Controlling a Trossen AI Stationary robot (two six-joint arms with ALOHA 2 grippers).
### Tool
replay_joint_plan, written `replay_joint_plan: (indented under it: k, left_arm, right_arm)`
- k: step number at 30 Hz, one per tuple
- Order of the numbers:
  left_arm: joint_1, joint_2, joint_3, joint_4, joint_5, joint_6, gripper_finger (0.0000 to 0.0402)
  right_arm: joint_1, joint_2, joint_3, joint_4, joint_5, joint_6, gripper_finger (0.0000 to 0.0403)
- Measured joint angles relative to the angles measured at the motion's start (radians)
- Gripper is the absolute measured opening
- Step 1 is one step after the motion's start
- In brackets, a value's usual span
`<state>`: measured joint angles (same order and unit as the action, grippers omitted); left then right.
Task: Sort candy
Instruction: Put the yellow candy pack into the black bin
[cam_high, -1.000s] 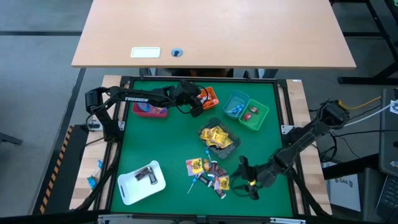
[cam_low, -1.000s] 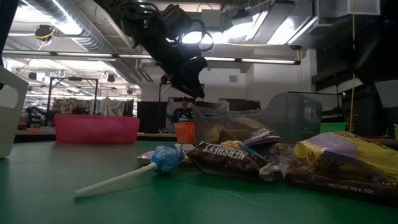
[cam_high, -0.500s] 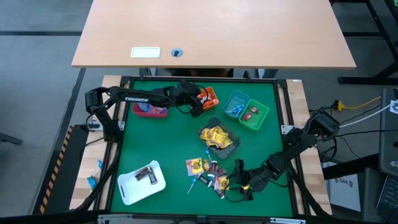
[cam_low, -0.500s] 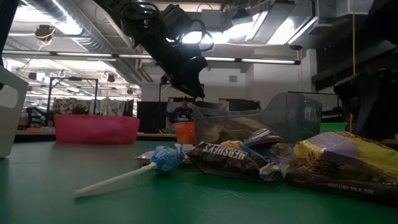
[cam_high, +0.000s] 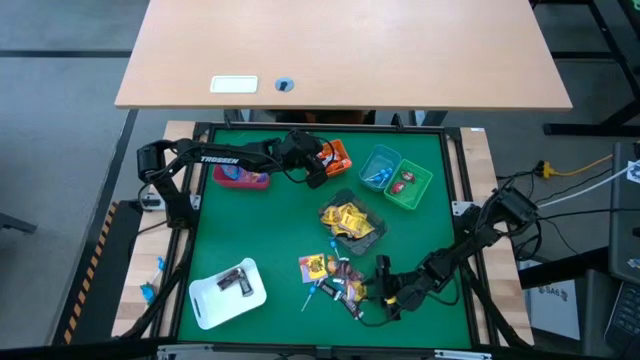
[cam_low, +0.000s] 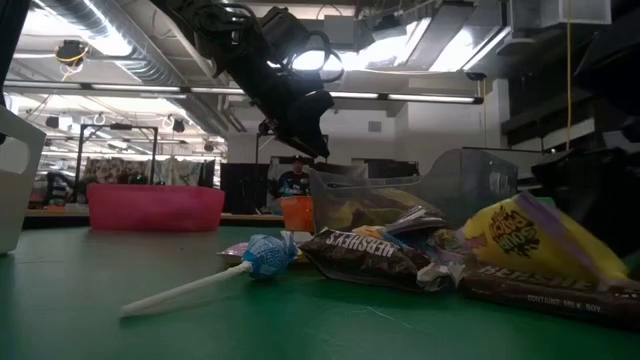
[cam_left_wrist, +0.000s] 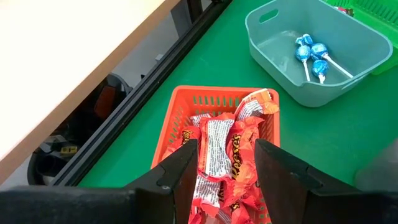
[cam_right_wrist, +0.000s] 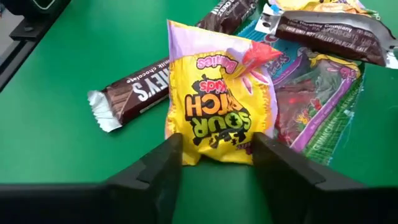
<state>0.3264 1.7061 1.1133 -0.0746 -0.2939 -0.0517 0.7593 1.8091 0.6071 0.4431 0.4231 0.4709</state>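
1. I see a green desk (cam_high: 260, 230) from above, with both dark arms reaching in over it.
2. My left arm stretches along the far side; its left pincer (cam_left_wrist: 219, 163) hangs over the orange bin (cam_high: 335, 154), fingers apart with nothing between them. That bin (cam_left_wrist: 180, 112) is full of orange-red wrapped candy.
3. My right arm comes in from the near right corner. The right pincer (cam_right_wrist: 214, 158) sits low at the desk, its fingers on either side of a yellow packet (cam_right_wrist: 214, 112) with purple edges. The packet touches both fingers, but I cannot tell whether it is truly clamped.
4. A white tray (cam_high: 205, 300) lies near left with a dark packet in it.
5. A pink bin (cam_high: 240, 177) stands far left, just beside the orange one. A blue bin (cam_high: 378, 166) holding blue lollipops and a green bin (cam_high: 420, 190) stand far right, touching each other.
6. A clear bin (cam_high: 352, 222) of yellow candy sits mid-desk.
7. The loose candy pile (cam_high: 335, 280) lies near centre, just beside the right pincer: brown chocolate bars (cam_right_wrist: 134, 90), a purple packet (cam_right_wrist: 317, 99) and a blue lollipop (cam_low: 268, 255).
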Motion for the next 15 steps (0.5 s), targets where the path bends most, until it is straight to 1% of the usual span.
replay_joint_plan:
  k: [9, 15]
  left_arm:
    - [0.0, 0.0, 0.0, 0.0, 0.0, 0.001, 0.0147]
    - [-0.007, 0.0, 0.0, 0.0, -0.002, 0.067, 0.0147]
  right_arm:
    - [0.0, 0.002, -0.001, 0.014, -0.012, 0.002, 0.0076]
    - [0.0, -0.008, -0.003, 0.027, -0.042, -0.003, 0.0016]
